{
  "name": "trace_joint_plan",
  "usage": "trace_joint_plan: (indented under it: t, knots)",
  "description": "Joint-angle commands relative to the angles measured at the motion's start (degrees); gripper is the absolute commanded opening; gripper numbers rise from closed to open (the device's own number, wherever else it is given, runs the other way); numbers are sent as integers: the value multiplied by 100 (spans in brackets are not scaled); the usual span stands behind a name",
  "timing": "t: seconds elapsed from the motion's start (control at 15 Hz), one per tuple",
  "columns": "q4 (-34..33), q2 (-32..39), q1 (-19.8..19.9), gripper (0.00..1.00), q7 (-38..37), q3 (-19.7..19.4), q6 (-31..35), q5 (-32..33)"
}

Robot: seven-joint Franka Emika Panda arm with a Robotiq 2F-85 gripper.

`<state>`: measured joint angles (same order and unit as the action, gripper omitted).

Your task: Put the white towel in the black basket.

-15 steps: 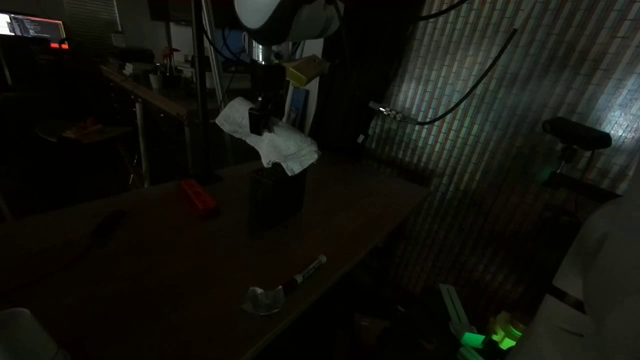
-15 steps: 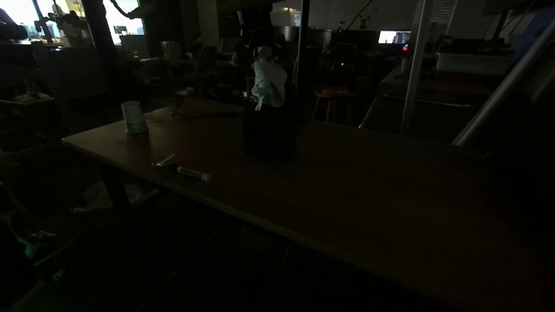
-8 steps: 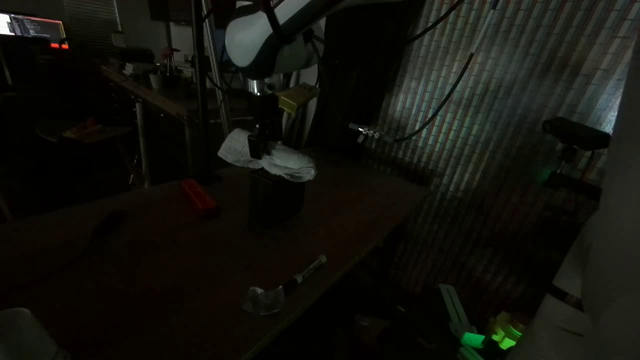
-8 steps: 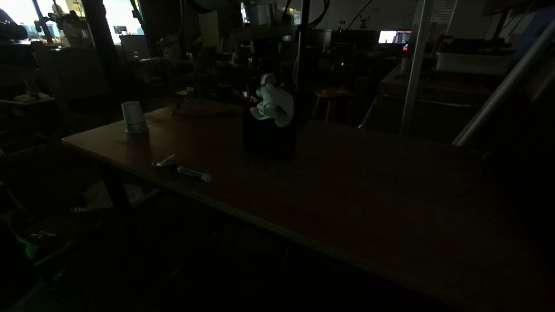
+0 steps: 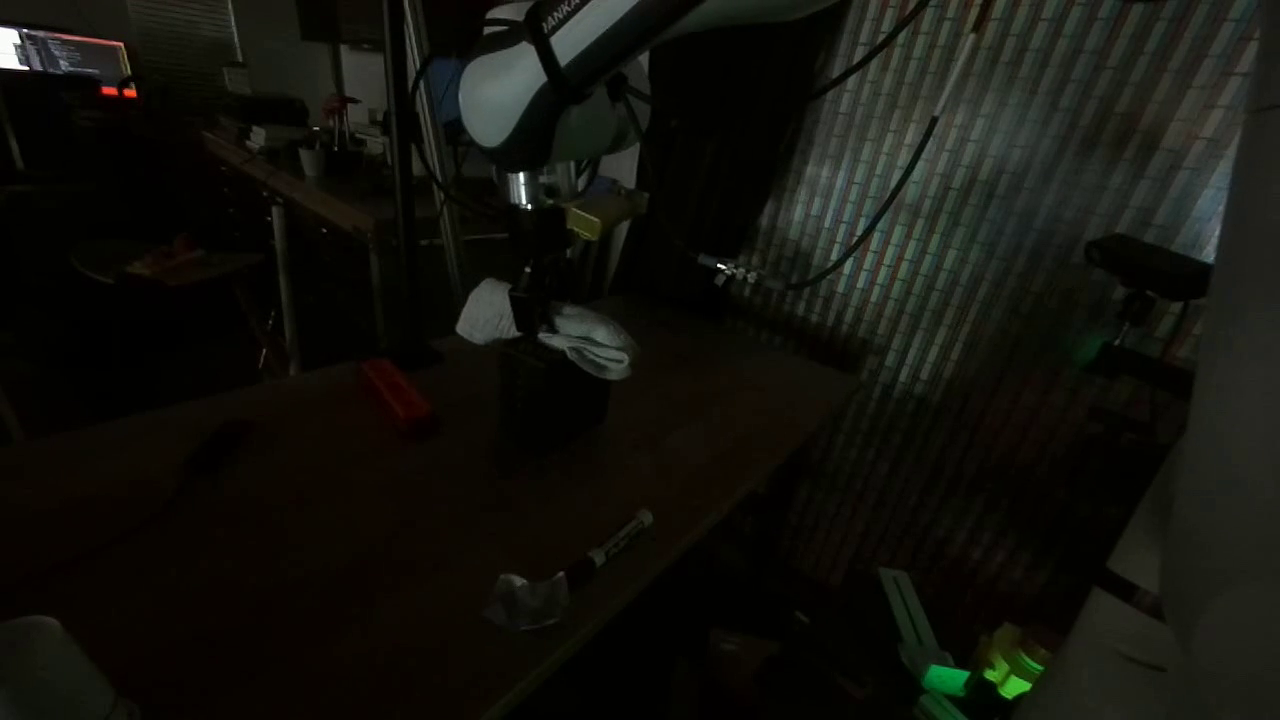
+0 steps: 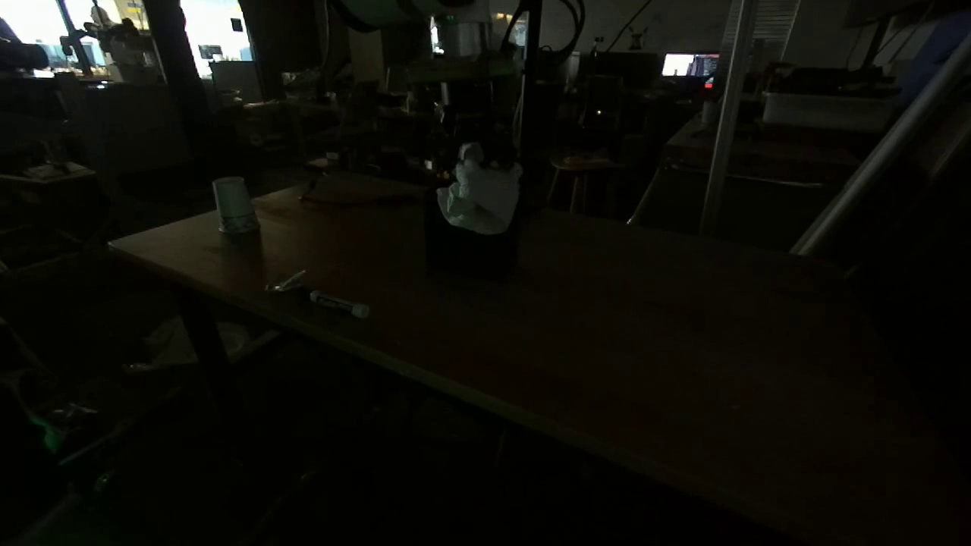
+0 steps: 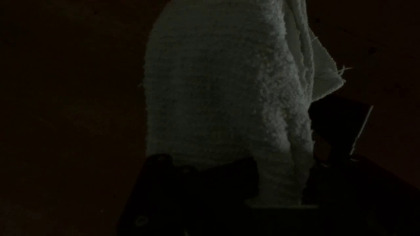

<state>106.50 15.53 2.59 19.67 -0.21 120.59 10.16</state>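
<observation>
Here, my black gripper [image 5: 531, 318] clamps a white cloth towel [image 5: 596, 345], long axis across the boxy black basket [image 5: 555, 408]; white arm [image 5: 505, 100] reads "ANKA".

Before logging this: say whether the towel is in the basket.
Not fully in: the gripper pinches the white towel, folds showing outside the black basket. Whether any dips inside, cannot tell.

Nearly everything is sunk in deep gloom. In an exterior view, a wall [image 5: 900, 300] patterned with narrow upright strips is lit dimly and unevenly at the right. A glowing screen [image 6: 683, 64] is seen in both exterior views. In an exterior view, bright panes [image 6: 199, 23] are framed at the upper left, and a stool [image 6: 582, 162] is made out beyond the brown table [image 6: 645, 326].
</observation>
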Motion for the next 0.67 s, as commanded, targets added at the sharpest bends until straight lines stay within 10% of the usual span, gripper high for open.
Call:
trace_joint_plan:
  t: [0.0, 0.6]
  knots:
    - [-65, 43, 62, 0, 117, 81, -184, -449]
    - [96, 245, 109, 0, 223, 90, -212, -743]
